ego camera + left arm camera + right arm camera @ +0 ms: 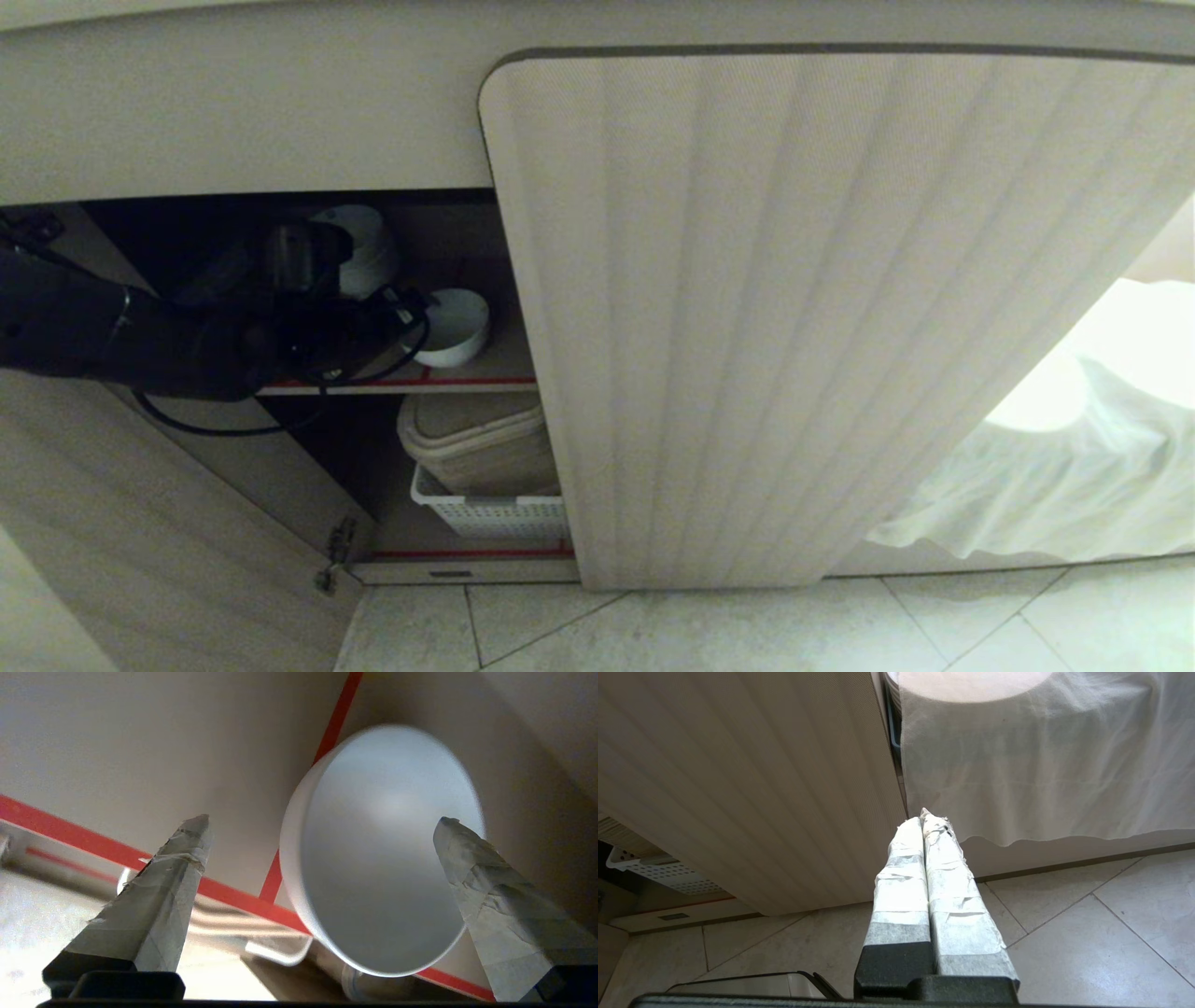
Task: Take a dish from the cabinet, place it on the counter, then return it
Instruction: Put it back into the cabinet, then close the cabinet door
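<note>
Taped fingers (180, 858) of my left tool (322, 826) are spreading wide, gripping nothing, near the bowl (387, 858). Bowl is sitting on the top shelf (467, 381) inside the cabinet (794, 327). My right tool (924, 821) is hanging clenched above the floor (1087, 933).

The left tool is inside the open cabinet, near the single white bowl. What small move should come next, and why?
Probably ease the left tool forward until one finger passes over the white bowl's rim, then close. Its fingers stand wide open and hold nothing, and the bowl sits just ahead of them on the red-edged shelf, not yet between them.
</note>
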Controlling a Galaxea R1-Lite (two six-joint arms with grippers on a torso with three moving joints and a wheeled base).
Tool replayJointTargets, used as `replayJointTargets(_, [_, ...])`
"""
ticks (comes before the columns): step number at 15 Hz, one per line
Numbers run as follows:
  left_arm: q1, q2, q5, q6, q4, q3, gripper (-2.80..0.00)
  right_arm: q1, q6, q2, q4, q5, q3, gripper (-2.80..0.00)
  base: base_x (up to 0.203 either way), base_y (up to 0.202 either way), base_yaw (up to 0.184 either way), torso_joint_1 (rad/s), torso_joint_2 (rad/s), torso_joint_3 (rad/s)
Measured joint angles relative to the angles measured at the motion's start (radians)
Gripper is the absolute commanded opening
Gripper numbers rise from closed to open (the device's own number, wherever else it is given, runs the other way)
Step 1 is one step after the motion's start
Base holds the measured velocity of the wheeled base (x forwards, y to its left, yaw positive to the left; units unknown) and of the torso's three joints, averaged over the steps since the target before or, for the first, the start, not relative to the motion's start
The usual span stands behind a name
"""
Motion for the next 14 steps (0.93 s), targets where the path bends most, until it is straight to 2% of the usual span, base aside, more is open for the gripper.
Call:
replayJointTargets(4, [0.0, -0.013, 0.044, 0.062, -0.103, 0.066, 0.0, 0.0, 0.0, 0.0, 0.0, 0.001, 0.0, -2.8, 0.0, 0.0, 0.0, 0.0, 0.0, 0.0])
replayJointTargets(8, [0.0, -0.021, 0.046, 0.137, -0.261, 0.158, 0.0, 0.0, 0.0, 0.0, 0.0, 0.001, 0.0, -2.8, 0.0, 0.0, 0.0, 0.0, 0.0, 0.0])
replayJointTargets(11, [0.0, -0.022, 0.046, 0.219, -0.39, 0.217, 0.0, 0.0, 0.0, 0.0, 0.0, 0.0, 0.0, -2.8, 0.0, 0.0, 0.0, 0.0, 0.0, 0.0])
replayJointTargets(14, [0.002, -0.022, 0.045, 0.286, -0.477, 0.265, 0.0, 0.0, 0.0, 0.0, 0.0, 0.0, 0.0, -2.8, 0.0, 0.0, 0.0, 0.0, 0.0, 0.0])
